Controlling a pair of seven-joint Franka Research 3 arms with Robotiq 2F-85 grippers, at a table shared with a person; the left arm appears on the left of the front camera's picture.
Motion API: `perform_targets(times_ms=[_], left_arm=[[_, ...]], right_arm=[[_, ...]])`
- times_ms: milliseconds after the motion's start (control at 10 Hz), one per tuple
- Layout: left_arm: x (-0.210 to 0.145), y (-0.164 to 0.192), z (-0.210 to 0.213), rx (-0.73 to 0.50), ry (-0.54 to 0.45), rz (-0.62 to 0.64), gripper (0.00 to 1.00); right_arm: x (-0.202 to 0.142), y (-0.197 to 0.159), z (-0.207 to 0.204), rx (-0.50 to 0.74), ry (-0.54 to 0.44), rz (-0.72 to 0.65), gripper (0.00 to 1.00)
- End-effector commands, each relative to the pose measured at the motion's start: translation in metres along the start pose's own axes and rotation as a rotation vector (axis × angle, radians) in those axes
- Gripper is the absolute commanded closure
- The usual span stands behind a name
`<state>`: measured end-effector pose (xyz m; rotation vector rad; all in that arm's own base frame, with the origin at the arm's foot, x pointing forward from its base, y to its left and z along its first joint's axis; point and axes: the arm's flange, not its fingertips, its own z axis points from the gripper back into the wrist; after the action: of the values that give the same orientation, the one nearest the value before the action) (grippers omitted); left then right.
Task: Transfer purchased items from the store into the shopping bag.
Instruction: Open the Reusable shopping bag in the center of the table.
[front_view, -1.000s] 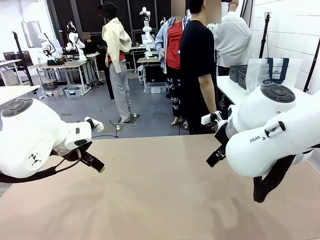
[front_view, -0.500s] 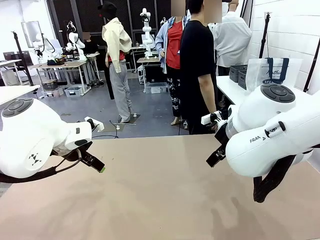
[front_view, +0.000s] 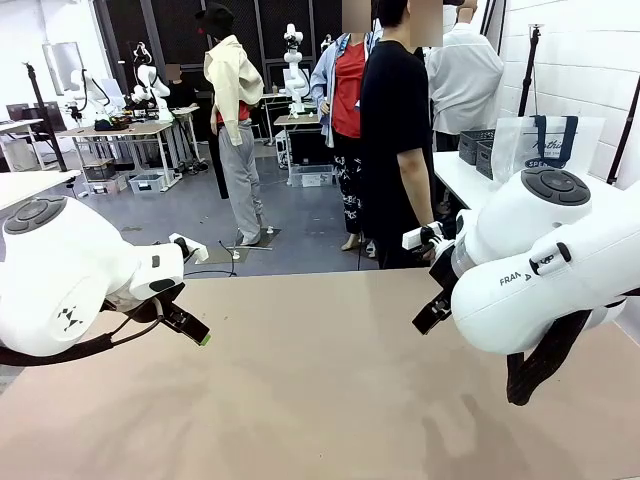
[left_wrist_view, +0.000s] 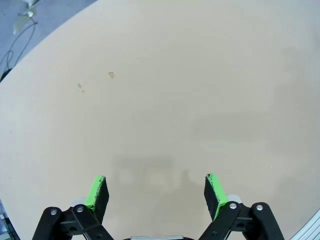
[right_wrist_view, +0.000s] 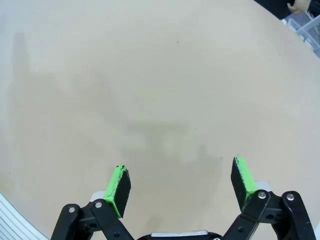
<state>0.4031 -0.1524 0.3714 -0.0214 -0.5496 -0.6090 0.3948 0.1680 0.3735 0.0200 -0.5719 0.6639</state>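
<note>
My left gripper (left_wrist_view: 156, 192) hangs open over bare tan tabletop, nothing between its green pads (left_wrist_view: 97, 192); the front view shows it at the table's left (front_view: 197, 333). My right gripper (right_wrist_view: 181, 186) is open too, above bare table, at the right in the front view (front_view: 432, 314). The shopping bag (front_view: 549, 143), whitish with navy handles, stands on a white side table at the far right. The store, a dark grey lattice basket (front_view: 476, 146), sits just left of the bag. The purchased items are out of view.
The tan table (front_view: 320, 380) spreads between both arms. A person in a black shirt (front_view: 395, 130) stands at its far edge, with others behind. A hand (right_wrist_view: 299, 6) and a pale crate (right_wrist_view: 311, 31) show past the table's rim in the right wrist view.
</note>
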Motion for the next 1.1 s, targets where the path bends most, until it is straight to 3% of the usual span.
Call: perform_targets(times_ms=[0,1000], left_arm=[[-0.0003,0.0011,0.0001,0.001,0.0,0.002,0.0],[-0.0003,0.0011,0.0001,0.001,0.0,0.002,0.0]], right_arm=[[0.0,-0.0001,0.0,0.0,0.0,-0.001,0.0],[0.0,-0.0001,0.0,0.0,0.0,-0.001,0.0]])
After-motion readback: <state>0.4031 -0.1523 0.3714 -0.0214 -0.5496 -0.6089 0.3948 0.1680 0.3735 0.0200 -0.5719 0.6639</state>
